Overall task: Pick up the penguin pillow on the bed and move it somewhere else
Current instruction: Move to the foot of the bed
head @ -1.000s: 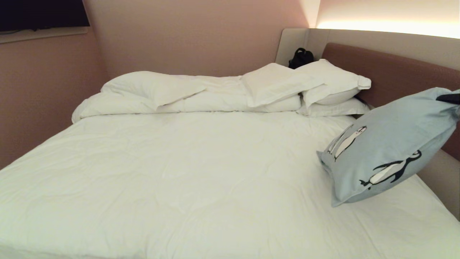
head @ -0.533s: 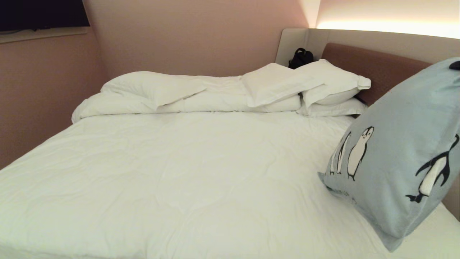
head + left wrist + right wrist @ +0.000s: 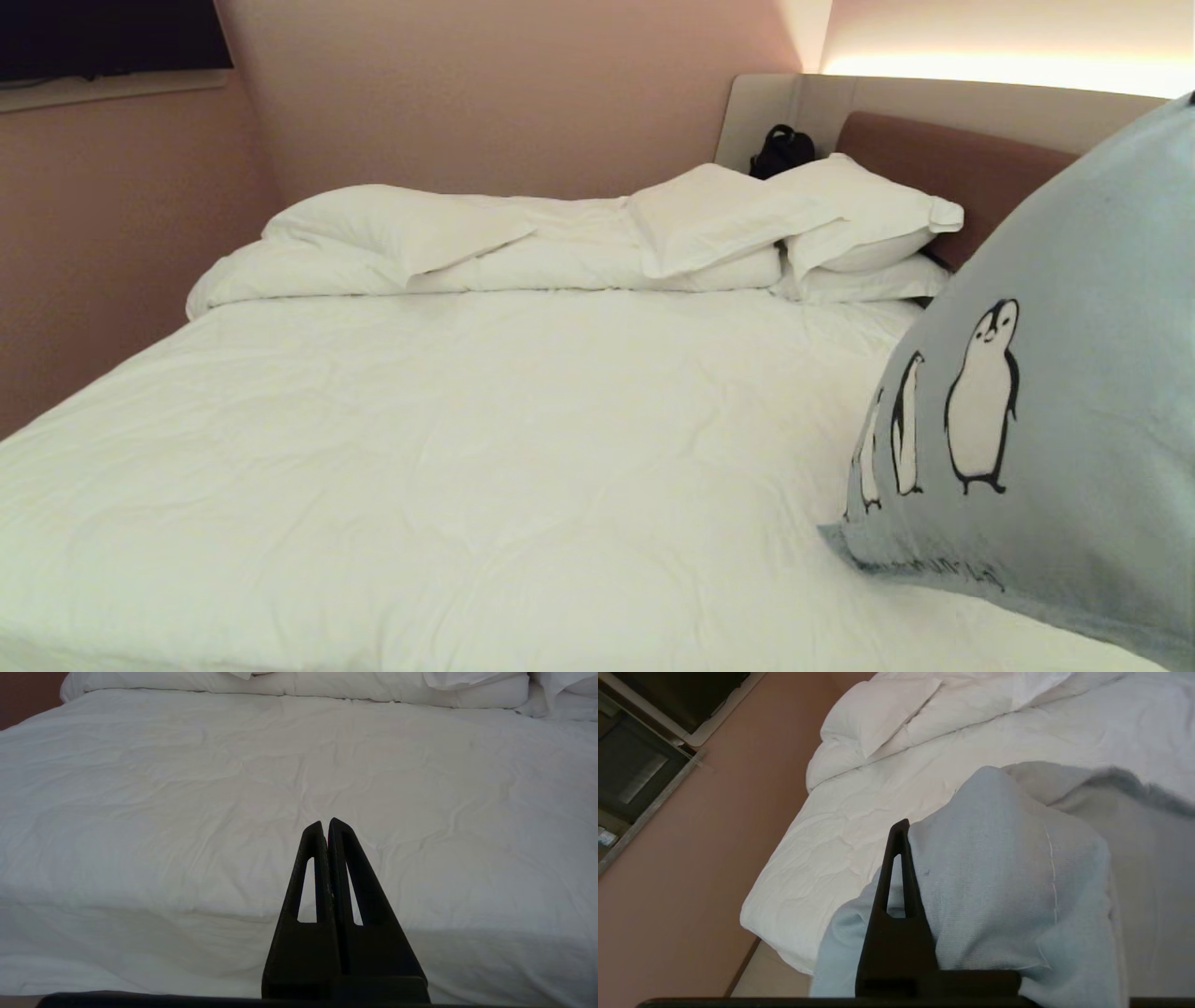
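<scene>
The right tool (image 3: 906, 833) is seen clenched on a bunched corner of the penguin pillow (image 3: 994, 868), one dark finger showing and the other hidden behind the blue-grey fabric. From that grip the pillow (image 3: 1055, 401) is hung downward, its long axis running steeply from the pinched upper corner to the lower edge, which is held close above the white sheet of the bed (image 3: 485, 439) at the robot's right side. Whether that lower edge is touching the sheet cannot be told. Beyond the pillow, open sheet is spread away toward the white pillows (image 3: 803, 219) at the headboard. The left tool (image 3: 327, 828) is kept pressed shut and empty, level over the sheet, well apart from the pillow; the right arm is judged the only one placed for the carry.
</scene>
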